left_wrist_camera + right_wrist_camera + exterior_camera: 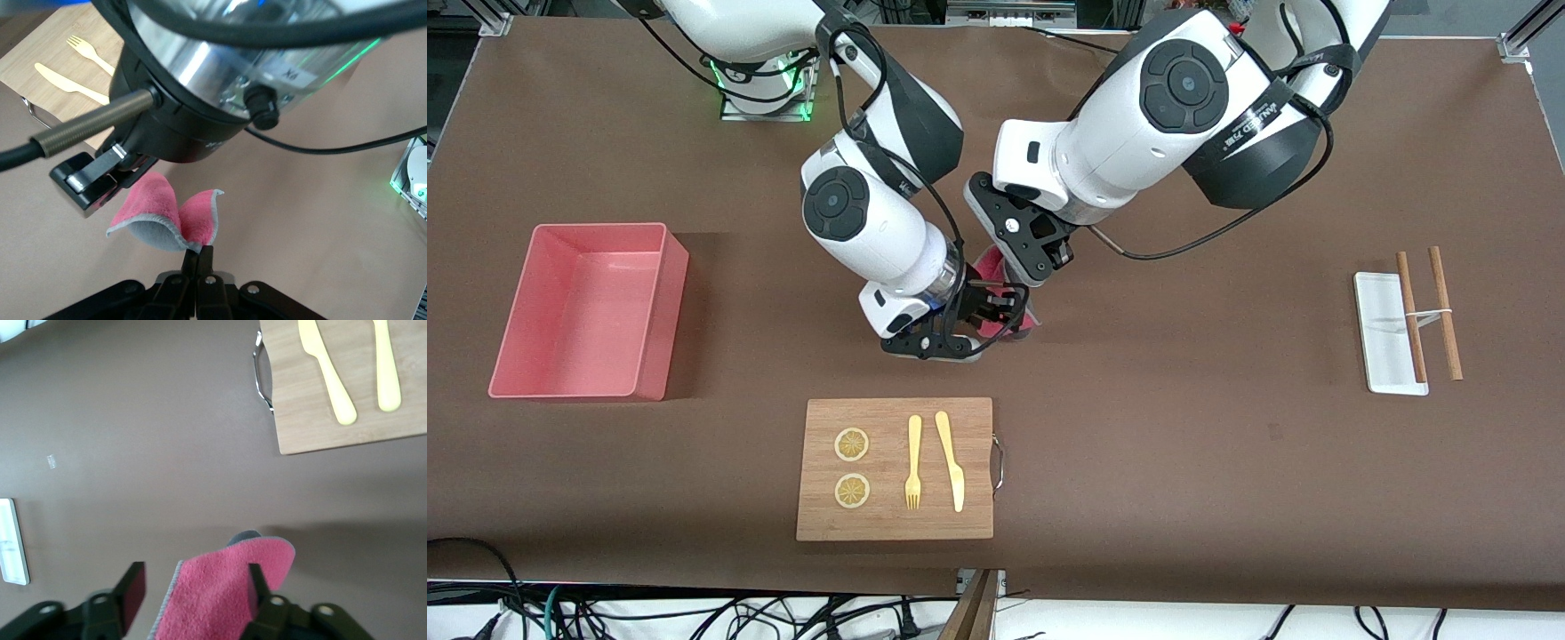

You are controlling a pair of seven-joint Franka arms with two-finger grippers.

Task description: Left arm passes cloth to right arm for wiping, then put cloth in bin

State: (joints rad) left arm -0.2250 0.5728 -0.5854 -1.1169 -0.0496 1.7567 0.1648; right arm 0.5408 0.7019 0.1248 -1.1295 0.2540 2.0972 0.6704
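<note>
The cloth [992, 263], crimson-pink on one face and grey on the other, hangs in the air between the two grippers, above the bare table just past the wooden board. My left gripper [198, 252] is shut on one folded edge of the cloth [195, 217]. My right gripper [195, 587] is open, and the pink cloth [223, 590] stands between its fingers, lying against one finger [257, 583]. In the front view the left gripper [1024, 283] and the right gripper [996, 316] meet at the cloth. The pink bin [660, 311] sits empty toward the right arm's end of the table.
A wooden board [894, 516] with a metal handle carries two lemon slices [852, 444], a yellow fork [913, 462] and a yellow knife [951, 462], nearer the front camera than the grippers. A small white tray [1383, 347] with two brown sticks lies toward the left arm's end.
</note>
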